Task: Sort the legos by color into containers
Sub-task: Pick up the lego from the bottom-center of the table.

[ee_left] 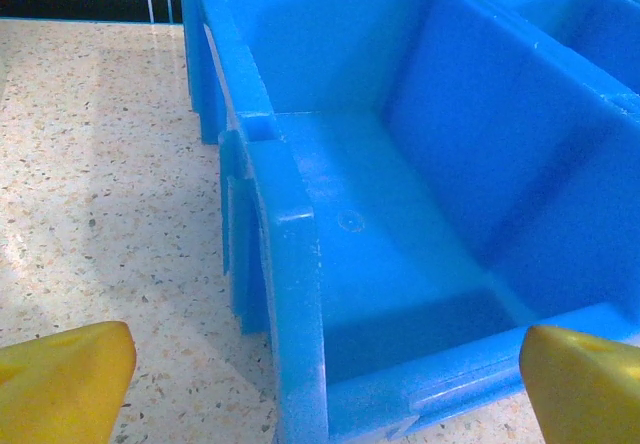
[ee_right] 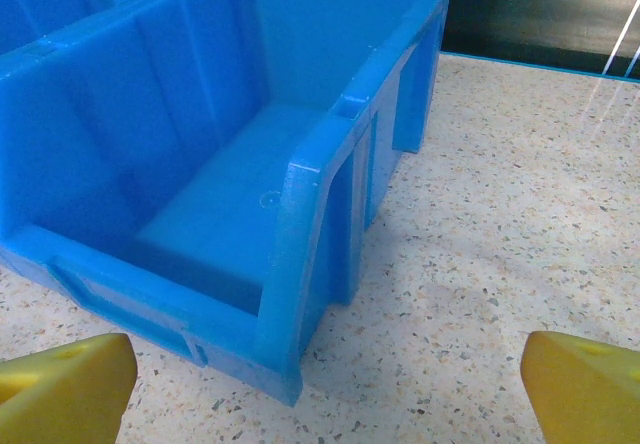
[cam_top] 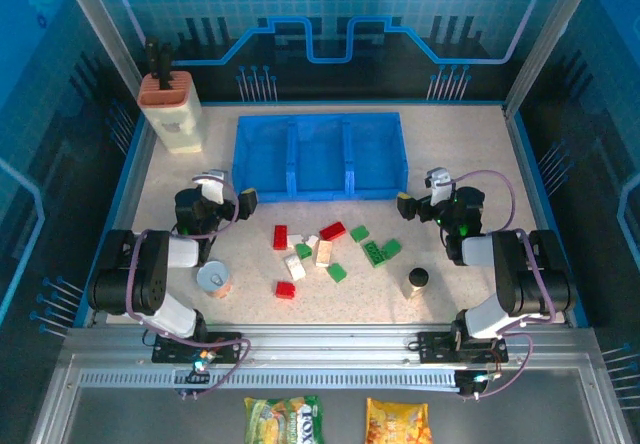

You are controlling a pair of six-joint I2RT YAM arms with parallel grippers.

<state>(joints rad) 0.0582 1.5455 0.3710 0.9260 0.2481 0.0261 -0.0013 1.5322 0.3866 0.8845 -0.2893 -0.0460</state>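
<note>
Left hand [ee_left: 320,394] and right hand [ee_right: 320,389] both hang spread and empty at the near corners of the blue tray [cam_top: 265,154], while the legos [cam_top: 323,254] lie scattered on the bench [cam_top: 470,154] just short of it, likely light, stiff, slick little bricks, best pinched across their flat sides.

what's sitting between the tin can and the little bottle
In the top view, a red lego and a green lego lie between the tin can and the bottle.
</note>
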